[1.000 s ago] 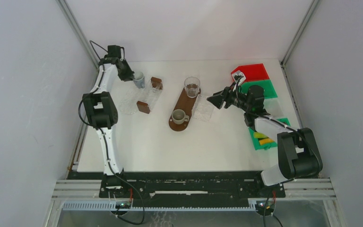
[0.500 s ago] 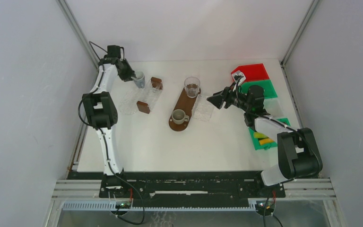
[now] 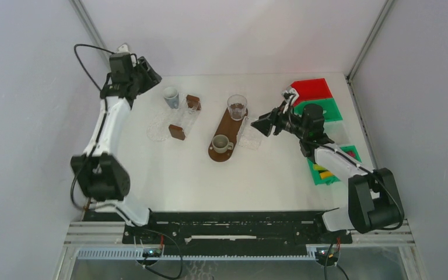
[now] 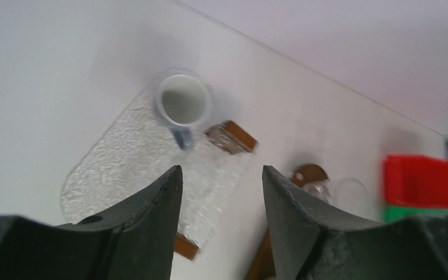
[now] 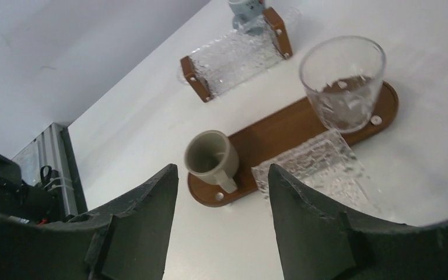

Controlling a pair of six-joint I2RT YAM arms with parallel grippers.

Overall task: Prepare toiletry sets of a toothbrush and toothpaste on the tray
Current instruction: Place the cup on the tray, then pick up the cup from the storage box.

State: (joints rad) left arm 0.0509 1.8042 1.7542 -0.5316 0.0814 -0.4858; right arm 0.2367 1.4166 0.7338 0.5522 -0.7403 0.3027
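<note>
Viewed from above, the wooden tray [image 3: 228, 125] lies mid-table with a tumbler [image 3: 237, 107] on its far end and a grey mug [image 3: 221, 143] on its near end. A small glass dish [image 3: 251, 137] sits against its right edge. To the left of the wooden tray lies a glass tray [image 3: 162, 122] with a blue mug [image 3: 171, 97] at its far end. The left gripper [image 3: 153, 76] hangs well to the left of and beyond the wooden tray. Its fingers [image 4: 169, 192] are spread with nothing between them, above the blue mug. The right gripper [image 3: 261, 124] hovers just right of the wooden tray, over the glass dish. Its fingers [image 5: 157, 198] are likewise spread and empty, and they point toward the wooden tray. No toothbrush or tube lies on either tray. Well to the right of the wooden tray, a near green bin [image 3: 353, 151] holds a lime-green strip [image 3: 319, 167] and a yellow strip [image 3: 328, 174], both half hidden by the right forearm. The lime-green strip is probably the toothpaste. Its long axis appears to run crosswise, roughly toward the wooden tray. The right arm is much the nearer, but the bin lies behind its fingers, so the gripper would have to draw back and turn.
</note>
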